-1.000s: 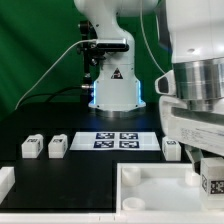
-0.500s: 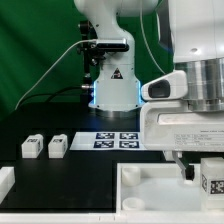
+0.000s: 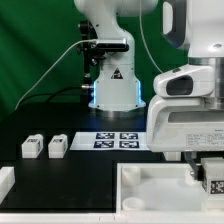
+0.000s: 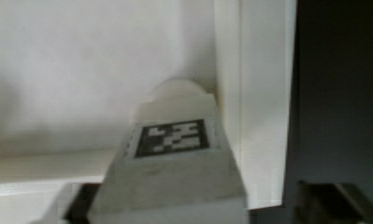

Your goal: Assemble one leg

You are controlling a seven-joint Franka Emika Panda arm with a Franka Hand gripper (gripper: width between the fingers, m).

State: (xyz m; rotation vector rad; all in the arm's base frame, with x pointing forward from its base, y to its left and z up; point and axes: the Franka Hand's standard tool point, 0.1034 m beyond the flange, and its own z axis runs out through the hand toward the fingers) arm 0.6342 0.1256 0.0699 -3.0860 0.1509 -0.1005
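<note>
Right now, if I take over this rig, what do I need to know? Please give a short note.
Gripper: jaws appear open around one leg, standing in the tray corner at the exterior view's right.
Two spare legs lie on the table at its left.
Done: leg picked up and brought to the tray.
Left: grip it and screw it in, then release.

White leg [image 4: 174, 165] w/ blk-&-wht square tag [image 4: 170, 138]

Robot arm's white wrist housing [image 3: 188, 120] filling the right of the frame, tagged leg [image 3: 211, 181] at lower right beneath it, white tray-like piece [image 3: 150, 195] below, two legs [image 3: 44, 146] at left, marker board [image 3: 116, 139] at centre
</note>
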